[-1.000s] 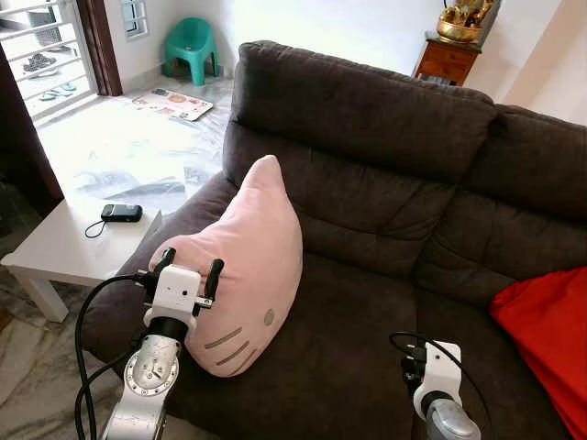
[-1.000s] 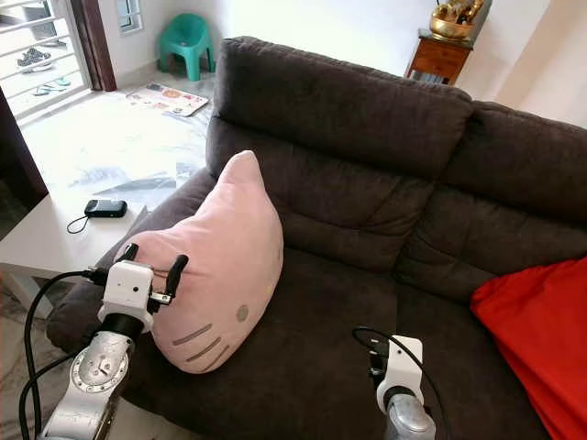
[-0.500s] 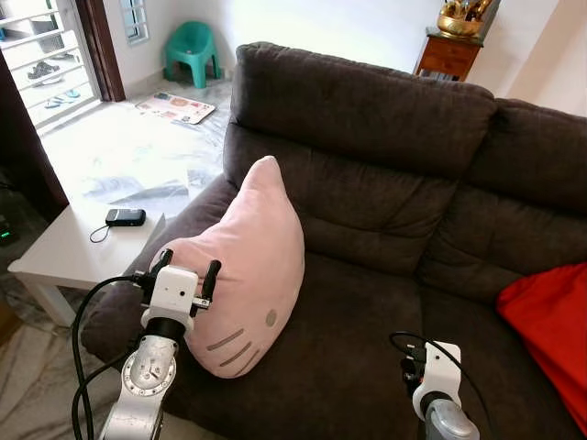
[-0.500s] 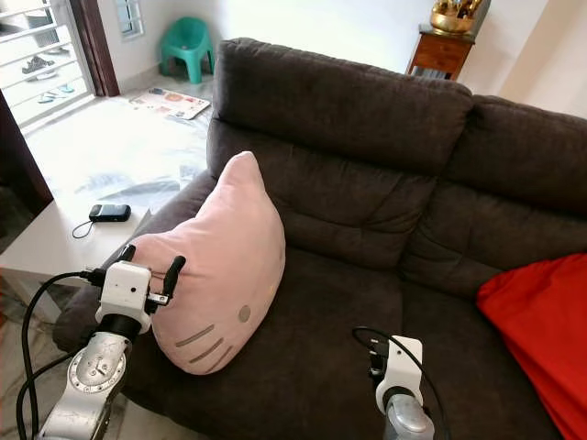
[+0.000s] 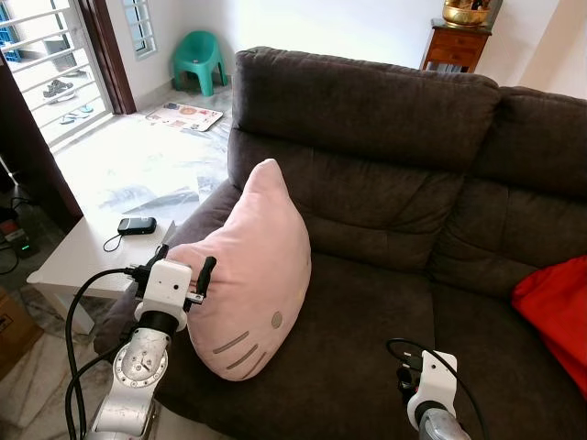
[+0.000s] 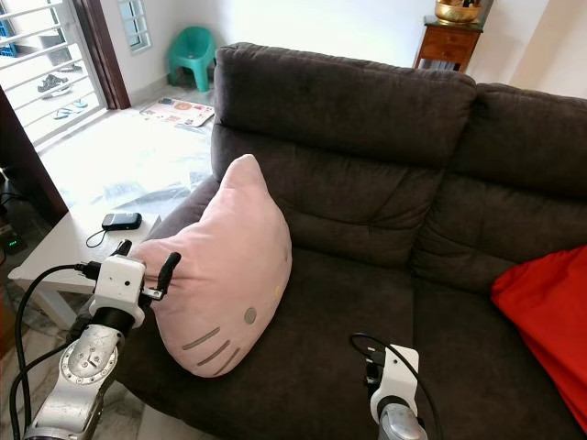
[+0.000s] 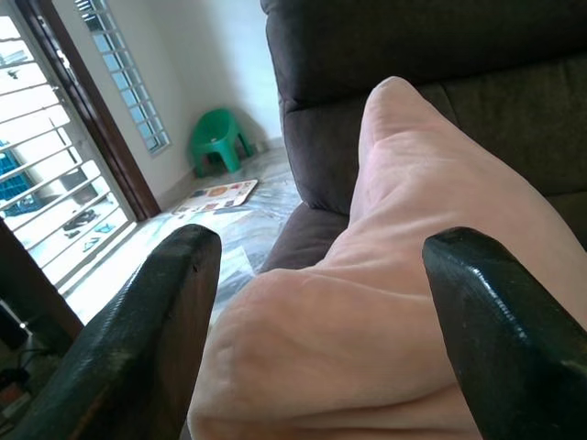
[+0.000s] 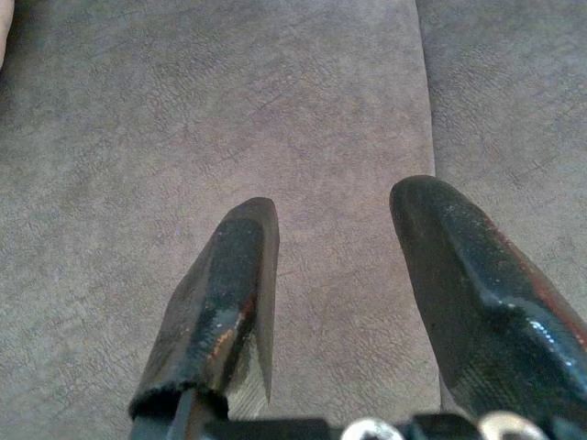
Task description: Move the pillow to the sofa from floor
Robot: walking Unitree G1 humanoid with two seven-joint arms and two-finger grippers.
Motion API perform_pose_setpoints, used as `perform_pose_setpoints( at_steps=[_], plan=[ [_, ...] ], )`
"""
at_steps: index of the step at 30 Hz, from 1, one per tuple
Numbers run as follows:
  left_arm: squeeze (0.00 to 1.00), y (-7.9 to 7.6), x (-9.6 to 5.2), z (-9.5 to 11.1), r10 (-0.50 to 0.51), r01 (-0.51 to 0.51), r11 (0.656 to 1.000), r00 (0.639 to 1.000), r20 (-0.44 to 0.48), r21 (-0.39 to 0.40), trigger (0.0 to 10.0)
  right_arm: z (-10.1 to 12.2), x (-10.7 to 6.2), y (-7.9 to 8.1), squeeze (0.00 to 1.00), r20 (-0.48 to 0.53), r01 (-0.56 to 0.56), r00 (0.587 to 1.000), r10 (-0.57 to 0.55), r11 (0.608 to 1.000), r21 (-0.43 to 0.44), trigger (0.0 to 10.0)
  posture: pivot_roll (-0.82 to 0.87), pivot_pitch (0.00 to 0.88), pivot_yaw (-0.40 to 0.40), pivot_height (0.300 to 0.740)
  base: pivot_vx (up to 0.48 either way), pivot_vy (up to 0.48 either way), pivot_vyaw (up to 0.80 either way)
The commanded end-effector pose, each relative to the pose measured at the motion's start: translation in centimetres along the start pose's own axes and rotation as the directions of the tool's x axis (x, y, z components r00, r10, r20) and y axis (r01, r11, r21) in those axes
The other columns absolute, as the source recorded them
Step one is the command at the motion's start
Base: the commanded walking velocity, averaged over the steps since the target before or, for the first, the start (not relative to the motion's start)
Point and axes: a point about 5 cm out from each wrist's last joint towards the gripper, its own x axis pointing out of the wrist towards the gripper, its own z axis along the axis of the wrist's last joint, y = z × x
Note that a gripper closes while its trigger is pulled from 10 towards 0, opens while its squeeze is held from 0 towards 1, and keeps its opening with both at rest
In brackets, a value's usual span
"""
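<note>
The pink pillow point(image 5: 252, 270) stood propped at the sofa's point(image 5: 385, 119) left end, little changed; my left gripper point(image 5: 181, 266) stayed spread beside it, my right gripper point(image 8: 339, 275) parted, empty.

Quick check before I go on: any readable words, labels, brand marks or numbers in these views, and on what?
No readable text.
Printed mat on the floor: coloured pictures, any lettering too small to read.
Pink pillow on the sofa: stitched whiskers and a nose, no words.
Dark device on the white table: no legible marking.
</note>
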Motion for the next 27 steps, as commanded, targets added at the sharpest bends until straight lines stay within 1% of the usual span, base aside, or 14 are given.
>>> perform_pose_setpoints(
  at_steps=[1, 7, 11, 17, 27],
  plan=[
    [0.00, 0.0, 0.3, 0.0, 0.001, -0.001, 1.000, 1.000, 0.000, -0.018, 10.0, 0.3, 0.1, 0.0, 0.00, 0.018, 0.007, 1.000, -0.007, 1.000, 0.006, 10.0, 0.14, 0.000, -0.047, 0.740, -0.251, 0.000, 0.00],
    [0.00, 0.1, 0.1, -0.1, 0.013, -0.013, 1.000, 1.000, -0.004, -0.023, 10.0, 0.9, 0.2, 0.3, 0.00, 0.044, 0.002, 0.999, -0.002, 1.000, -0.004, 10.0, 0.14, 0.000, -0.058, 0.740, -0.252, 0.000, 0.00],
    [0.00, 0.1, 0.0, -0.2, 0.015, -0.015, 1.000, 1.000, -0.007, -0.026, 10.0, 1.6, 0.4, 0.8, 0.00, 0.076, -0.008, 0.997, 0.008, 1.000, -0.010, 10.0, 0.14, 0.000, -0.058, 0.740, -0.253, 0.000, 0.00],
    [0.00, 0.0, 0.0, -0.3, 0.010, -0.010, 1.000, 1.000, -0.011, -0.028, 10.0, 2.1, 0.4, 1.0, 0.00, 0.104, -0.010, 0.994, 0.011, 1.000, -0.012, 10.0, 0.13, 0.000, -0.055, 0.740, -0.262, 0.000, 0.00],
    [0.00, -0.1, 0.2, -0.6, 0.006, -0.007, 0.999, 1.000, -0.022, -0.040, 10.0, 3.0, 0.5, 1.4, 0.00, 0.151, -0.010, 0.989, 0.012, 1.000, -0.016, 10.0, 0.13, 0.000, -0.058, 0.740, -0.264, 0.000, 0.00]
  ],
)
